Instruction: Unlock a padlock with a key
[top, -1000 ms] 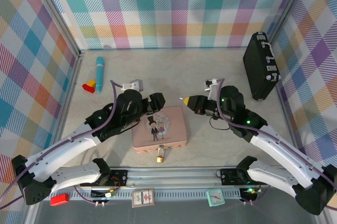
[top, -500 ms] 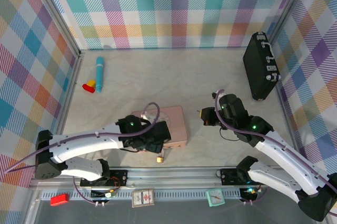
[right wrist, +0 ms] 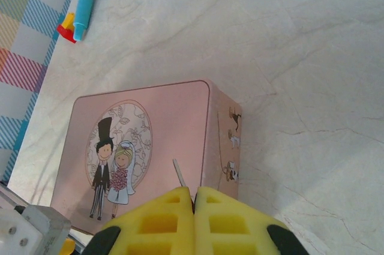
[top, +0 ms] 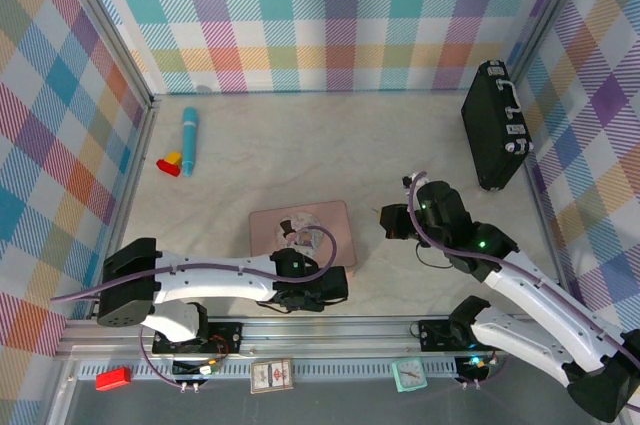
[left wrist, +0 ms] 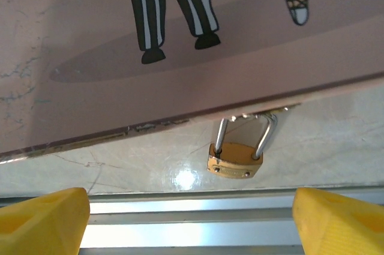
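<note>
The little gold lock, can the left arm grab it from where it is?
Probably yes. The lock sits at the front edge of the pink tin, straight ahead of the left jaws. They stand wide open, and nothing lies between them and it.

One camera looks down on the whole table [top: 330, 145]. Left wrist camera hugs the pink tin [left wrist: 270, 57] by the padlock [left wrist: 235, 162]; right wrist sees the same tin from farther.

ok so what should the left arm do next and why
Probably ease the left gripper forward and close on the small brass-gold padlock. It sits ungripped at the edge of the pink tin box, ahead between the open yellow fingers. The right gripper pinches the slim silvery-grey key.
</note>
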